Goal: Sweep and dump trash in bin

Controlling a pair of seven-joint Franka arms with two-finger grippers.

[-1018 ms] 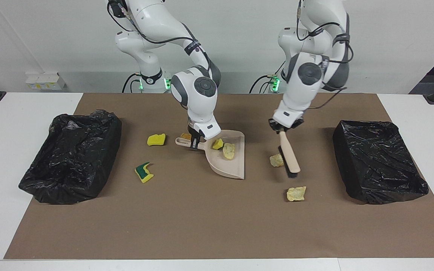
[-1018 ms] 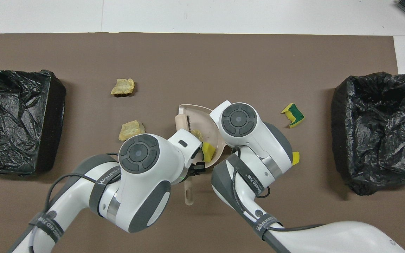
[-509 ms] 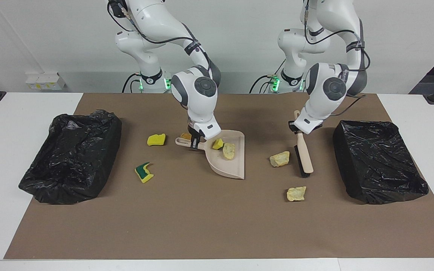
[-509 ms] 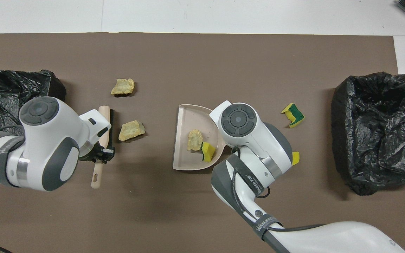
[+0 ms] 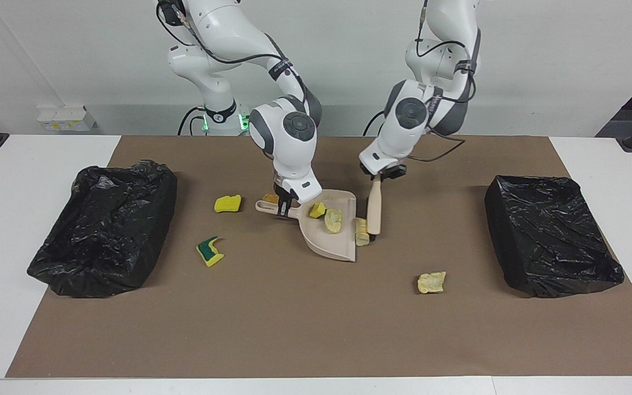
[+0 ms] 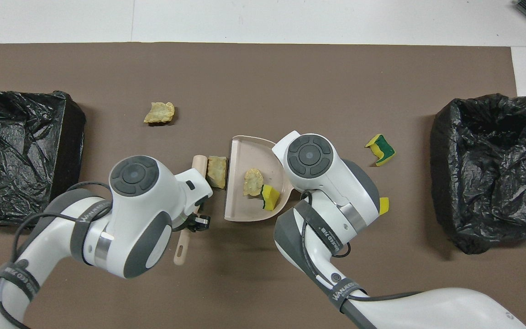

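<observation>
My right gripper [image 5: 283, 210] is shut on the handle of the beige dustpan [image 5: 332, 248], which lies flat on the mat. Two pieces of trash lie in the pan, a yellow sponge piece [image 5: 316, 209] and a tan chunk [image 5: 333, 220]. My left gripper [image 5: 382, 174] is shut on the beige brush [image 5: 374, 211]. The brush head presses another tan chunk [image 5: 361, 231] against the pan's open lip [image 6: 217, 171]. Loose on the mat are a tan chunk [image 5: 431, 282], a yellow sponge [image 5: 227, 203], a green-yellow sponge [image 5: 209, 250] and a brown bit [image 5: 270, 198] by the pan's handle.
Two black bag-lined bins stand on the brown mat, one [image 5: 102, 225] at the right arm's end and one [image 5: 552, 236] at the left arm's end. From overhead the right arm covers the pan's handle and most of the yellow sponge [image 6: 384, 205].
The left arm swung the brush out toward its own bin, then swept back and pushed one tan chunk up to the pan's lip. The right arm and the pan held still.
</observation>
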